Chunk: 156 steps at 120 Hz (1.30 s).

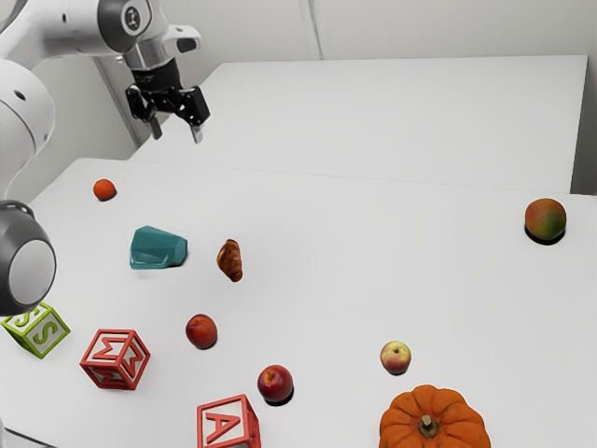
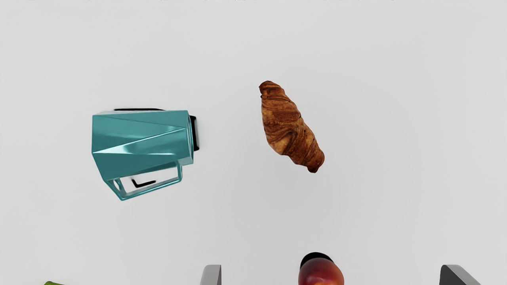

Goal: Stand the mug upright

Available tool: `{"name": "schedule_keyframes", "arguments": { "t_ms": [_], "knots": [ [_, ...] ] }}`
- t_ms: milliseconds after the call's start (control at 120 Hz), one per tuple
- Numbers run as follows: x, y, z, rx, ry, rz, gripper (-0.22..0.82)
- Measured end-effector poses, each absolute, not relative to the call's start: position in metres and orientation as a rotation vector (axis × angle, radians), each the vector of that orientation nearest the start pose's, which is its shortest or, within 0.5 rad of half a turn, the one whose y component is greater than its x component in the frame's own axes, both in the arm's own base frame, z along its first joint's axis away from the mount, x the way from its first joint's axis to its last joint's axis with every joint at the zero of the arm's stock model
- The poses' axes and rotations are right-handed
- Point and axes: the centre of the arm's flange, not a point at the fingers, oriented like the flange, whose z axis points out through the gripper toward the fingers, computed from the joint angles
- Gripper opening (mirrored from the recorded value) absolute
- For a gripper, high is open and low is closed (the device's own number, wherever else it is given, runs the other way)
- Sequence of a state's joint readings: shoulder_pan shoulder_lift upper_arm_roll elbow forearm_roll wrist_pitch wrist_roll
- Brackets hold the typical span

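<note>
Mug (image 2: 140,142) on its side; claw (image 1: 177,135) spread, pointing down, high above table (image 1: 373,243).

From beside the arm (image 1: 70,30), my exterior view looks down across the table (image 1: 373,252); my wrist view faces down, closer, sharing the mug (image 2: 140,138) and croissant (image 2: 291,128).

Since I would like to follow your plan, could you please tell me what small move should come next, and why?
I would probably shift the open jaws sideways until they are over the mug, before lowering. It lies on its side on the table, while the jaws hang high above and off to one side of it.
</note>
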<state>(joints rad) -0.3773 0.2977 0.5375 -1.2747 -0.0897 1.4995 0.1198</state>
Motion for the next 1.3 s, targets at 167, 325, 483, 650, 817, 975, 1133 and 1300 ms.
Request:
{"name": "schedule_keyframes", "arguments": {
  "t_ms": [167, 325, 483, 650, 817, 975, 1133, 1300],
  "knots": [
    [0.624, 0.047, 0.603, -3.085, -0.052, 0.062, 0.60],
    [0.593, 0.088, 0.552, -3.121, -0.139, 0.214, 0.60],
    [0.535, 0.138, 0.518, -3.196, -0.243, 0.236, 0.60],
    [0.508, 0.204, 0.495, -3.254, -0.410, 0.145, 0.60],
    [0.496, 0.270, 0.462, -3.325, -0.593, 0.013, 0.60],
    [0.533, 0.258, 0.425, -3.437, -0.514, -0.081, 0.60],
    [0.560, 0.260, 0.397, -3.534, -0.451, -0.203, 0.60],
    [0.559, 0.279, 0.376, -3.600, -0.395, -0.277, 0.60]
  ]
}}
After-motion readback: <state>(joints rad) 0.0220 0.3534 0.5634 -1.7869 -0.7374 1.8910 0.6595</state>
